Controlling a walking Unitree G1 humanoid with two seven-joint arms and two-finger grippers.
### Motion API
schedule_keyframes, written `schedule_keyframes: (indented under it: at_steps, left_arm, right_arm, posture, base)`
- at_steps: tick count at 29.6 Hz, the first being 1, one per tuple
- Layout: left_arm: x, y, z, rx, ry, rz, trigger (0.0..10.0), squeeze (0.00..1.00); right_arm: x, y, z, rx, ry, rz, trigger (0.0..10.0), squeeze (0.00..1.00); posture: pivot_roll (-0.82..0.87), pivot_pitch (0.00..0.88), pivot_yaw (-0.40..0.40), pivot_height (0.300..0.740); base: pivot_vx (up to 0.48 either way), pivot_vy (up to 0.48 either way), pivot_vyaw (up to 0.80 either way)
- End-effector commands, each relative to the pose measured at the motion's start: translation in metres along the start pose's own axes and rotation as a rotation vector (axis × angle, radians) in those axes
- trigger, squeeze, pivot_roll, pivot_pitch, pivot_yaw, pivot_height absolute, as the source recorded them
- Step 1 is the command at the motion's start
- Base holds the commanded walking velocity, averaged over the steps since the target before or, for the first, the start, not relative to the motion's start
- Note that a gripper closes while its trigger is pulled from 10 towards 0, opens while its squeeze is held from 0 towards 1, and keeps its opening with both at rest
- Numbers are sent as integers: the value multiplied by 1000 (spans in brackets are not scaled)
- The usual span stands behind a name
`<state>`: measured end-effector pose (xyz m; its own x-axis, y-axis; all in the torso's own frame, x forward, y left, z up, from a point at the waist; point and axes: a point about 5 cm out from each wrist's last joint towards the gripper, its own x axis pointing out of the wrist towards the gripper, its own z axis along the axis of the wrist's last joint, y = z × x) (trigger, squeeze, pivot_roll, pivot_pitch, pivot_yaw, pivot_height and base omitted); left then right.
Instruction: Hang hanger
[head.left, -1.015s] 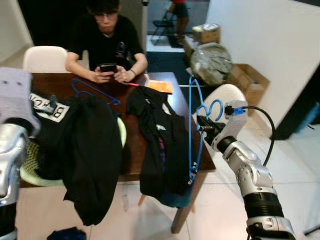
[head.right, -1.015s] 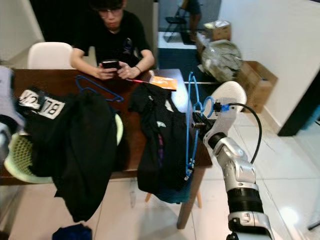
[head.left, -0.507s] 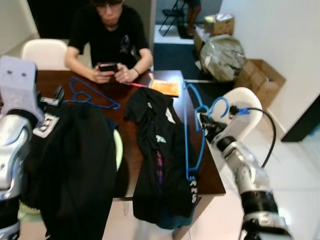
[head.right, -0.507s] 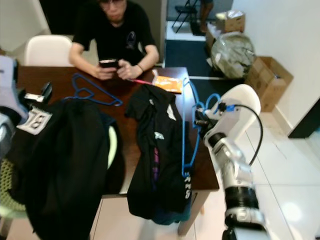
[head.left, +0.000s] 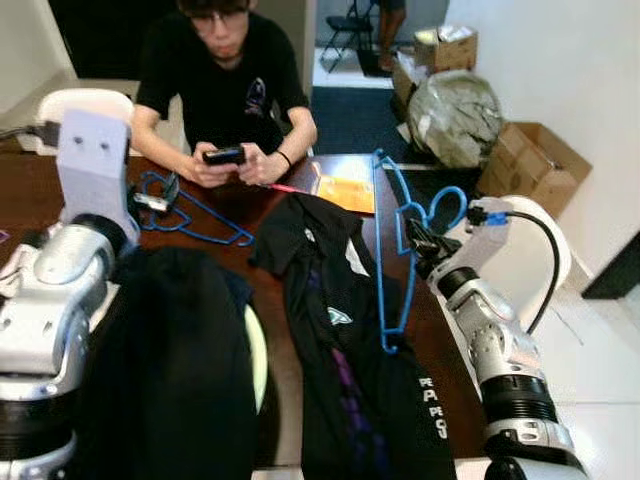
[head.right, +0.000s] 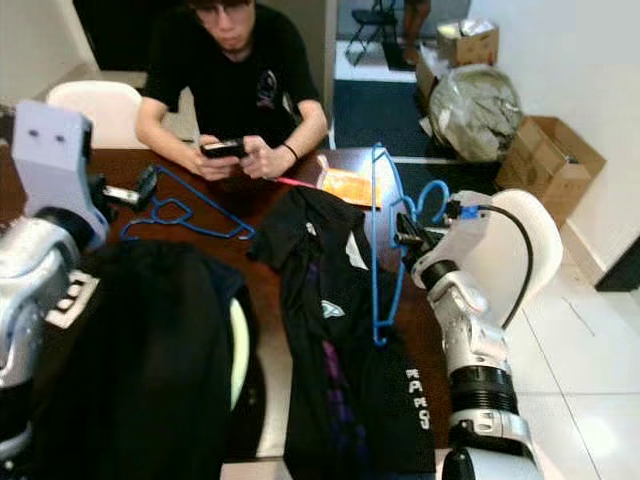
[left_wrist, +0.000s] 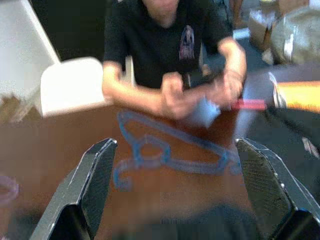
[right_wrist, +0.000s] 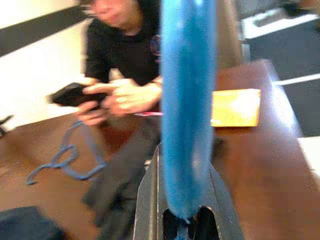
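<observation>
Holding blue hanger (head.left: 385, 255) pinched in right gripper (head.left: 420, 240); left gripper (left_wrist: 185, 185) spread wide; hanger may snag black shirt (head.left: 350, 330) below

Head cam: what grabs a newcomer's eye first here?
The blue hanger held up in the right gripper, above the right edge of the brown table. Next, the black garments: a black shirt spread mid-table and a dark jacket heaped nearer the left arm. A second blue hanger lies flat before the left gripper, in front of a seated person holding a phone.
</observation>
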<state>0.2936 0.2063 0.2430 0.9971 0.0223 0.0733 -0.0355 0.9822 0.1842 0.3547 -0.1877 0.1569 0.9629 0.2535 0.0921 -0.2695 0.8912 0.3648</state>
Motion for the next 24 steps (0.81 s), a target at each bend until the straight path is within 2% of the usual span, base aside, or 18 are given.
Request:
schedule_keyframes:
  at_steps: [1, 5, 9, 16, 18, 22, 24]
  left_arm:
    - [-3, -6, -6, -8, 42, -14, 10000, 0]
    - [-7, -17, -17, -28, 103, -56, 10000, 0]
    - [-11, -25, -27, -53, 157, -88, 10000, 0]
    - [-5, -19, -26, -82, 149, -96, 10000, 0]
    - [3, -16, -22, -105, 126, -106, 10000, 0]
    - [11, -23, -13, -138, 83, -181, 10000, 0]
    - [11, -23, -13, -138, 83, -181, 10000, 0]
  right_arm:
    - [1, 3, -4, 13, 2, 17, 10000, 0]
    - [2, 1, -3, 33, -7, 1, 10000, 0]
    - [2, -1, -3, 61, -11, -15, 10000, 0]
    - [2, -1, -3, 72, -14, -17, 10000, 0]
    - [2, -1, -3, 75, -14, -18, 10000, 0]
    - [3, -1, -3, 72, -12, -20, 10000, 0]
    - [3, -1, -3, 72, -12, -20, 10000, 0]
  posture:
    - [134, 0, -40, 740]
    - [136, 0, -44, 740]
    - [136, 0, -46, 740]
    - [132, 0, -45, 740]
    - [133, 0, -46, 740]
    - [123, 0, -45, 740]
    - [123, 0, -45, 740]
  base:
    - [0, 0, 800]
    - [0, 0, 772]
    - [0, 0, 0]
    - [0, 0, 0]
    - [0, 0, 0]
    - [0, 0, 0]
    - [0, 0, 0]
